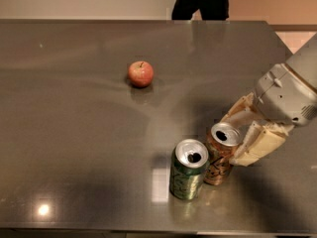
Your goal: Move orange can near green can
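The orange can [219, 155] stands upright on the grey table [74, 133], brownish-orange with dark script and a silver top. It touches the right side of the green can [187, 170], which stands upright near the table's front edge. My gripper [241, 135] comes in from the right with its cream fingers [258, 145] on either side of the orange can's upper part, opening to let it go.
A red apple [140, 73] lies on the table at the middle back. A person in dark clothes [200, 1] stands beyond the far edge. The table's right edge runs close behind my arm [292, 90].
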Controlling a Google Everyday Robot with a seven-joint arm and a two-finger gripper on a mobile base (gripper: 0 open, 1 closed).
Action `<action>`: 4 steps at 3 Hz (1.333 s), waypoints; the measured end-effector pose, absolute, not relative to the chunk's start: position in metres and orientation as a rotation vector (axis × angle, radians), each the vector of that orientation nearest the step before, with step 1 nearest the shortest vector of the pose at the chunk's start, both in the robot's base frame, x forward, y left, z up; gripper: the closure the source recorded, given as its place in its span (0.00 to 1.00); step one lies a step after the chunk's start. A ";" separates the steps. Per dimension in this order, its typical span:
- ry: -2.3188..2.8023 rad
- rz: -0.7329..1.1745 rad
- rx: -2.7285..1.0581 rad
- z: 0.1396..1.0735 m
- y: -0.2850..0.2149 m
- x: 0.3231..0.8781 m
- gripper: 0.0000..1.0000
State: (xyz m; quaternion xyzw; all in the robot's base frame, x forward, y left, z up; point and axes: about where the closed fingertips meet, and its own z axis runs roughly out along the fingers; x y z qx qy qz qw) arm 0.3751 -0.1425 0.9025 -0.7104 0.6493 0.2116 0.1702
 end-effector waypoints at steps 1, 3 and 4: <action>1.831 0.612 -2.043 0.893 -0.142 0.367 0.61; 1.819 0.592 -2.060 0.889 -0.144 0.364 0.14; 1.816 0.580 -2.055 0.889 -0.142 0.366 0.00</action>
